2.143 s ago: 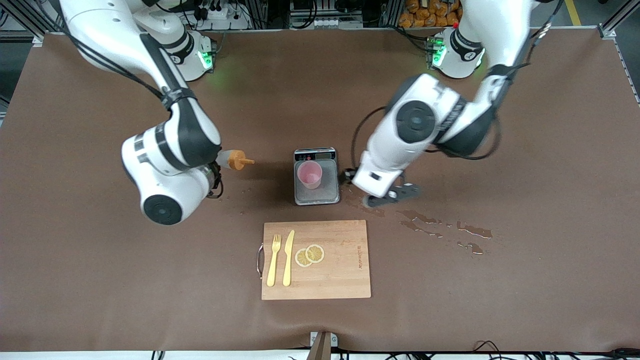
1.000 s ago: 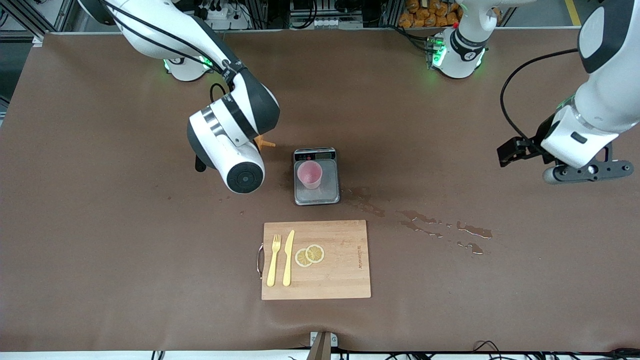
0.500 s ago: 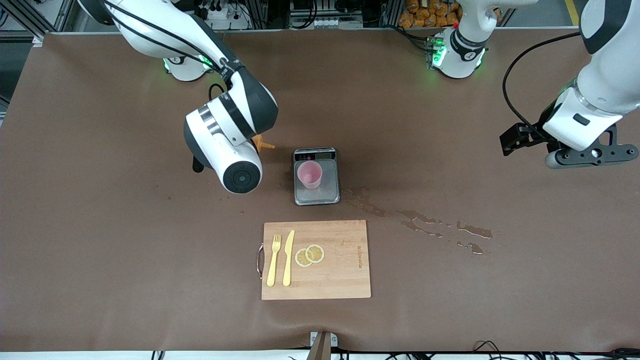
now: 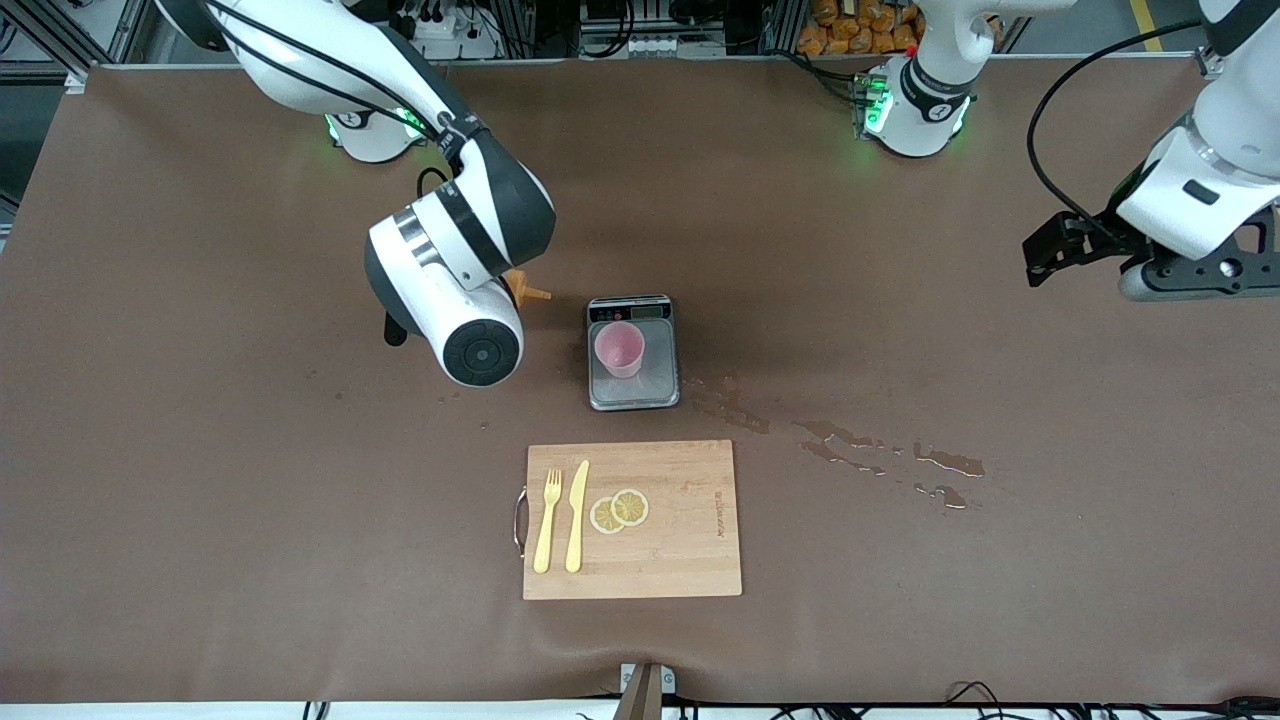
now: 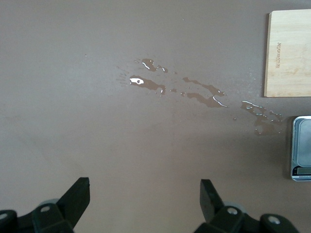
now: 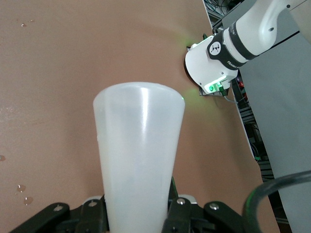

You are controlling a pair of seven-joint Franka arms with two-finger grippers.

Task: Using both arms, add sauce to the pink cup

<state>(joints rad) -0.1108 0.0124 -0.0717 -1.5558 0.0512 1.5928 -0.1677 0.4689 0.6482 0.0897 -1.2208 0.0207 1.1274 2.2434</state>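
Right gripper (image 6: 138, 218) with fingers squeezed on the sauce bottle (image 6: 138, 160) up beside the grey scale (image 4: 633, 352), pink cup (image 4: 619, 349) on the scale, left gripper (image 5: 144, 199) with fingers wide, over the table (image 4: 900, 560) at the left arm's end

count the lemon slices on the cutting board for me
2. Both lemon slices lie overlapping on the wooden cutting board, beside the yellow knife: one sits slightly farther from the front camera, the other partly under it. None appear hidden elsewhere.

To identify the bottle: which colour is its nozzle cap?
Orange. The squeeze bottle's nozzle cap peeks out beside the right arm, best seen in the front view.
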